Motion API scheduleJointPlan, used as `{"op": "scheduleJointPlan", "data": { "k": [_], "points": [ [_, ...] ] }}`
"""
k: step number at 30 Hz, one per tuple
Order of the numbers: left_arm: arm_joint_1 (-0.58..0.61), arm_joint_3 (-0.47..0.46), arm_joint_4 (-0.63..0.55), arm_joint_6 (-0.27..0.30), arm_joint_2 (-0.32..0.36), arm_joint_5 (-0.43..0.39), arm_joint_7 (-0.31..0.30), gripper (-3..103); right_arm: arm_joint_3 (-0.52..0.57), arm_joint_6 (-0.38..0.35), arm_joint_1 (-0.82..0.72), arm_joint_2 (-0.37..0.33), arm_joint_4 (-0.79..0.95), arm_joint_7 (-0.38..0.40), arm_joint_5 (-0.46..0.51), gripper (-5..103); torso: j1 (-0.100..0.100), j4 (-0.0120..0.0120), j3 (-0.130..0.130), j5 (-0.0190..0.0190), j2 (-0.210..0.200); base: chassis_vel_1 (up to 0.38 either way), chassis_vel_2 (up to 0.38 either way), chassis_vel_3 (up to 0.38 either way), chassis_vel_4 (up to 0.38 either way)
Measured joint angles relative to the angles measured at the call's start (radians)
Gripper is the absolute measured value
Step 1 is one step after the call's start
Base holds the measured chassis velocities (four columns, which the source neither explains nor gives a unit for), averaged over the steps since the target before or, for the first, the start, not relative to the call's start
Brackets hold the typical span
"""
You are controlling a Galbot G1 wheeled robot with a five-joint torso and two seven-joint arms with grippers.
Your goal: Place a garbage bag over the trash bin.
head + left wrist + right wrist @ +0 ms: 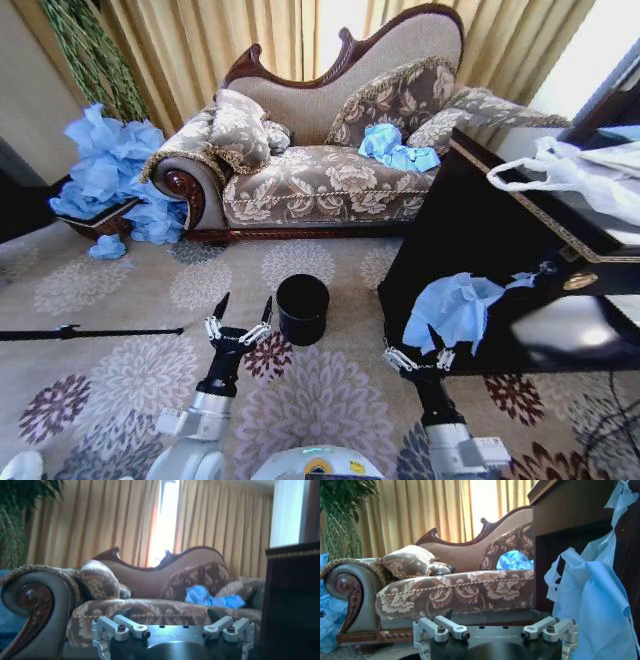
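Garbage bag is hanging off the dark table, touching the right gripper, which is wide open and empty. Left gripper is hovering wide open beside the trash bin.

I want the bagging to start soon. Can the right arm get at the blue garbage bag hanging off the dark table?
Probably yes. The right gripper sits open just below the garbage bag, which drapes over the dark table's edge, with nothing between them.
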Motion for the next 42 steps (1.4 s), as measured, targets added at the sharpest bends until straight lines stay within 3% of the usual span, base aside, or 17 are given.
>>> {"op": "scheduleJointPlan", "data": {
  "k": [8,10,11,14,20,22,24,27,28,31,33,34,35,37,39,42],
  "points": [
    [0.005,0.012,-0.016,0.095,0.043,-0.013,-0.050,100,0.002,0.008,-0.010,0.010,0.002,-0.003,-0.015,100,0.000,-0.0001,0.000,-0.0002,0.000,0.000,0.000,0.000,0.000],
    [0.009,0.053,-0.018,0.154,0.076,-0.048,-0.083,100,0.001,0.034,-0.034,0.011,0.009,-0.026,-0.032,100,0.000,-0.0002,0.000,-0.0003,0.000,0.000,0.000,0.000,0.000],
    [0.009,0.053,-0.018,0.154,0.076,-0.048,-0.083,100,0.001,0.034,-0.034,0.011,0.009,-0.026,-0.032,100,0.000,-0.0002,0.000,-0.0003,0.000,0.000,0.000,0.000,0.000],
    [-0.037,0.098,0.033,0.211,0.169,-0.077,-0.107,100,0.009,0.111,-0.046,0.013,-0.037,-0.055,-0.089,100,0.000,-0.0001,0.000,-0.0001,0.000,0.000,0.000,0.000,0.000],
    [-0.152,0.129,0.099,0.275,0.266,-0.175,-0.132,100,0.016,0.142,-0.047,0.027,-0.046,-0.040,-0.085,100,0.000,0.0000,0.000,-0.0003,0.000,0.000,0.000,0.000,0.000],
    [-0.279,0.167,0.140,0.326,0.336,-0.301,-0.169,100,0.034,0.150,-0.047,0.026,-0.050,-0.040,-0.080,100,0.000,-0.0002,0.000,-0.0005,0.000,0.000,0.000,0.000,0.000],
    [-0.312,0.178,0.148,0.337,0.354,-0.334,-0.180,100,0.039,0.153,-0.047,0.025,-0.056,-0.040,-0.080,100,0.000,-0.0002,0.000,-0.0006,0.000,0.000,0.000,0.000,0.000],
    [-0.514,0.278,0.177,0.411,0.463,-0.557,-0.258,100,0.064,0.185,-0.042,0.026,-0.101,-0.021,-0.078,100,0.000,-0.0001,0.000,-0.0001,0.000,0.000,0.000,0.000,0.000],
    [-0.514,0.278,0.177,0.411,0.463,-0.557,-0.258,100,0.064,0.185,-0.042,0.026,-0.101,-0.021,-0.078,100,0.000,-0.0001,0.000,-0.0001,0.000,0.000,0.000,0.000,0.000],
    [-0.750,0.468,0.238,0.440,0.559,-0.696,-0.324,99,0.075,0.216,-0.035,0.036,-0.150,-0.014,-0.080,100,0.000,-0.0004,0.000,-0.0004,0.000,0.000,0.000,0.000,0.000],
    [-0.806,0.514,0.254,0.442,0.573,-0.720,-0.338,99,0.077,0.225,-0.034,0.039,-0.163,-0.013,-0.080,100,0.000,-0.0004,0.000,-0.0004,0.000,0.000,0.000,0.000,0.000],
    [-0.923,0.607,0.281,0.450,0.589,-0.778,-0.376,99,0.079,0.252,-0.033,0.047,-0.199,-0.006,-0.086,100,0.000,-0.0004,0.000,0.0003,0.000,0.000,0.000,0.000,0.000],
    [-1.008,0.676,0.293,0.462,0.587,-0.832,-0.411,99,0.080,0.262,-0.032,0.050,-0.217,0.002,-0.091,100,0.000,-0.0002,0.000,0.0002,0.000,0.000,0.000,0.000,0.000],
    [-1.066,0.727,0.300,0.471,0.578,-0.878,-0.437,99,0.080,0.266,-0.031,0.051,-0.228,0.006,-0.093,100,0.000,-0.0002,0.000,0.0001,0.000,0.000,0.000,0.000,0.000],
    [-1.241,0.875,0.321,0.499,0.514,-1.050,-0.519,97,0.085,0.270,-0.022,0.047,-0.254,0.016,-0.094,100,0.000,-0.0005,0.000,0.0000,0.000,0.000,0.000,0.000,0.000],
    [-1.327,0.942,0.338,0.514,0.461,-1.142,-0.560,96,0.091,0.270,-0.011,0.042,-0.267,0.019,-0.094,100,0.000,-0.0005,0.000,0.0001,0.000,0.000,0.000,0.000,0.000]
  ]
}}
